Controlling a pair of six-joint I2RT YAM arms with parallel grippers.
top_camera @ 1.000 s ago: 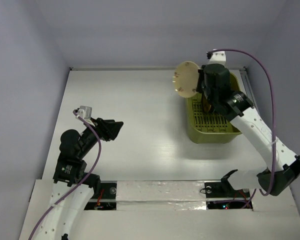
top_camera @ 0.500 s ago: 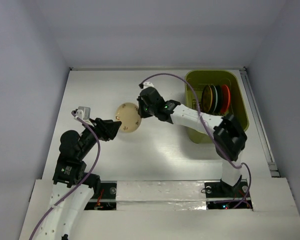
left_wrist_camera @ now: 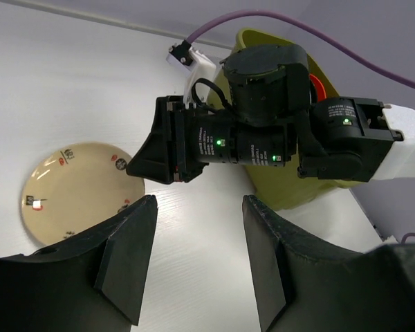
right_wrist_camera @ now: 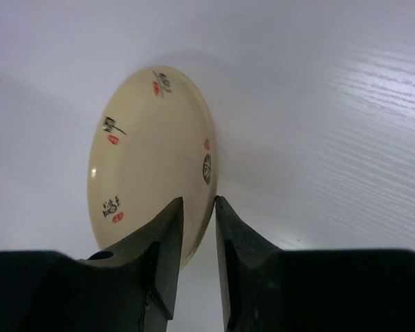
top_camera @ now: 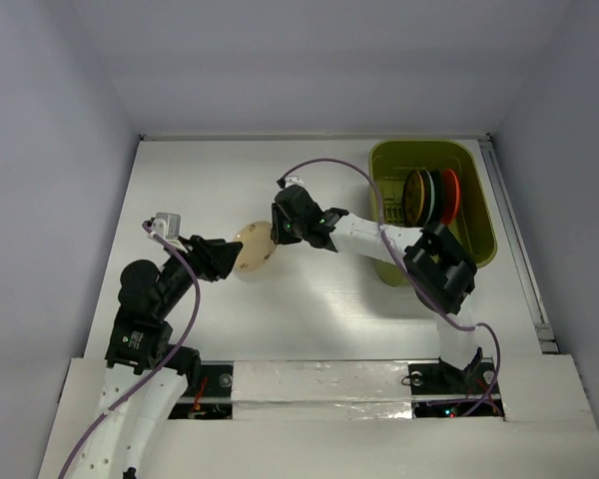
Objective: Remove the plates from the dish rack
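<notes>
Setting the tan plate (right_wrist_camera: 149, 159) down left of the desk's (top_camera: 309, 180) centre, the right claw (right_wrist_camera: 199, 202) straddles its rim, grip unclear; left claw (left_wrist_camera: 199, 204) gapes empty; next, probably release and reach into the rack (top_camera: 424, 147).

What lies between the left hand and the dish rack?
In the top view: the tan plate, its rim between the fingers of the right hand, then the right arm, which spans the rest up to the dish rack. The left hand stands open.

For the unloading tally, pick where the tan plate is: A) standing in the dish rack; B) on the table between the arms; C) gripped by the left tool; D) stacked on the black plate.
B: the tan plate lies on the table, outside the dish rack.
</notes>
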